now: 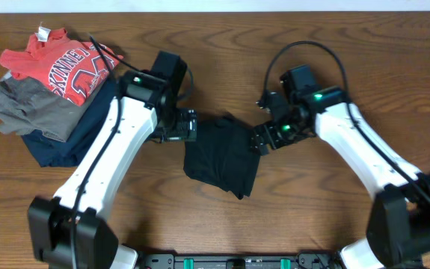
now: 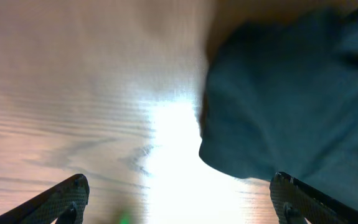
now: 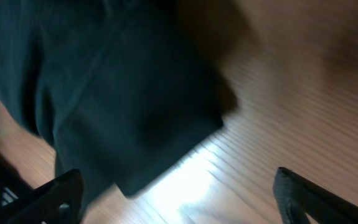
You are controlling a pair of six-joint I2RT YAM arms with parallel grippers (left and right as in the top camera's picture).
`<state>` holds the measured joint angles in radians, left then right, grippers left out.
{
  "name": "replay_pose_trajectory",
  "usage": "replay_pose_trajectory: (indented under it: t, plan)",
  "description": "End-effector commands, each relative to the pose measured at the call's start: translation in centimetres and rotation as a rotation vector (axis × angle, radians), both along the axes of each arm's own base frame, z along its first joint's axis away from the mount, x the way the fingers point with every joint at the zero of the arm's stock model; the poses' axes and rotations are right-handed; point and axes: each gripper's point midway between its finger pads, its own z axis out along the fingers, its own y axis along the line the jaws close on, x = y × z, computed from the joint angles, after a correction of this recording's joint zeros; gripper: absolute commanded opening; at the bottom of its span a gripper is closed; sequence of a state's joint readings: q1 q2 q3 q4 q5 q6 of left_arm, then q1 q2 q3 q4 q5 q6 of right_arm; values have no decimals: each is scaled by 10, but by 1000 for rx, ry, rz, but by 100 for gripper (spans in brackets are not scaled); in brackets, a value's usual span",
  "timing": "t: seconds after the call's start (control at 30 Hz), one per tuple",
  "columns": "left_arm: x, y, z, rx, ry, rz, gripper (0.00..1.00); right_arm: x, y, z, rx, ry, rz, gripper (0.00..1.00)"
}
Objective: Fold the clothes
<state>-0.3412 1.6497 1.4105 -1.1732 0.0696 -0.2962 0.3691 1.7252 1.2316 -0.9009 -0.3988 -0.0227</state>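
Note:
The black garment (image 1: 223,155) lies folded into a compact bundle in the middle of the wooden table. My left gripper (image 1: 187,125) hovers at its upper left edge, open and empty; in the left wrist view the garment (image 2: 291,93) fills the right side, with bare table between the fingertips (image 2: 179,199). My right gripper (image 1: 263,140) sits at the garment's upper right edge, open and empty; in the right wrist view the dark cloth (image 3: 104,93) covers the left and its corner points toward the gap between the fingers (image 3: 175,196). No logo shows.
A pile of other clothes lies at the far left: a red shirt with white lettering (image 1: 61,63) on top, a grey garment (image 1: 28,104) and a navy one (image 1: 69,142) below it. Bare wooden table (image 1: 312,217) surrounds the black bundle.

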Motion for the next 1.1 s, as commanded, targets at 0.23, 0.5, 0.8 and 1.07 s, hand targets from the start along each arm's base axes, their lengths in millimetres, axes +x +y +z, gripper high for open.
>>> replay_pose_trajectory:
  t: [0.23,0.5,0.8,1.07]
  plan:
    - [-21,-22,-81,-121,134,7,94,-10,39,-29,80,122,3,1]
    - [-47,-10,-118,-71,224,16,93,-15,-31,-48,-244,213,-279,1]
    - [-55,18,-119,82,240,13,93,-12,-90,-51,-432,201,-350,1]
    - [-65,19,-116,86,285,12,93,5,-65,-51,-294,141,-276,25]
